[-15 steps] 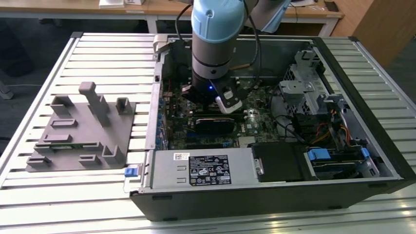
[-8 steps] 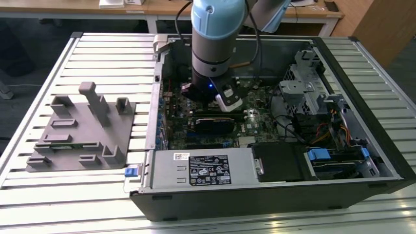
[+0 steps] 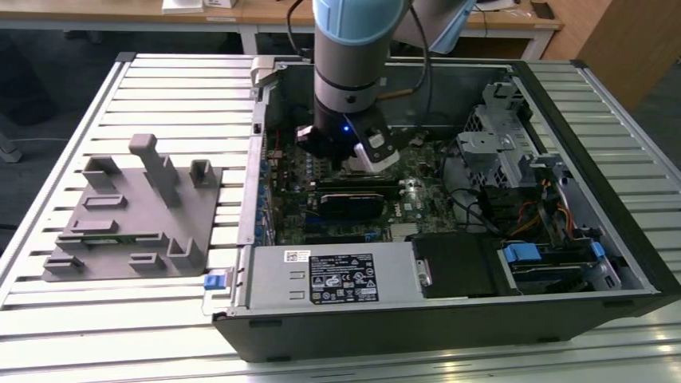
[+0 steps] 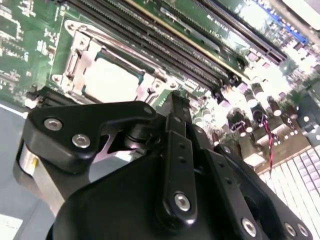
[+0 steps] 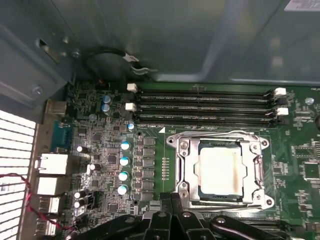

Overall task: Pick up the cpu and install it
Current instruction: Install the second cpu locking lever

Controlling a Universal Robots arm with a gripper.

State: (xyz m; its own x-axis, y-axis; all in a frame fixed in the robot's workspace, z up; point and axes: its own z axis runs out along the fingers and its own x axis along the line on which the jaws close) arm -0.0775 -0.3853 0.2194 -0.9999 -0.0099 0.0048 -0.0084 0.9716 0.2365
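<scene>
The cpu (image 5: 221, 170) lay flat inside the metal socket frame (image 5: 181, 165) on the motherboard (image 5: 150, 165), its pale top level within the frame's edges in both wrist views. The tool (image 5: 170, 200) hung just beside the frame's edge, fingers drawn together and holding nothing. Memory slots (image 5: 200, 105) ran along the frame's far side. The computer case (image 3: 447, 327) stood open on the slatted counter (image 3: 159, 88).
</scene>
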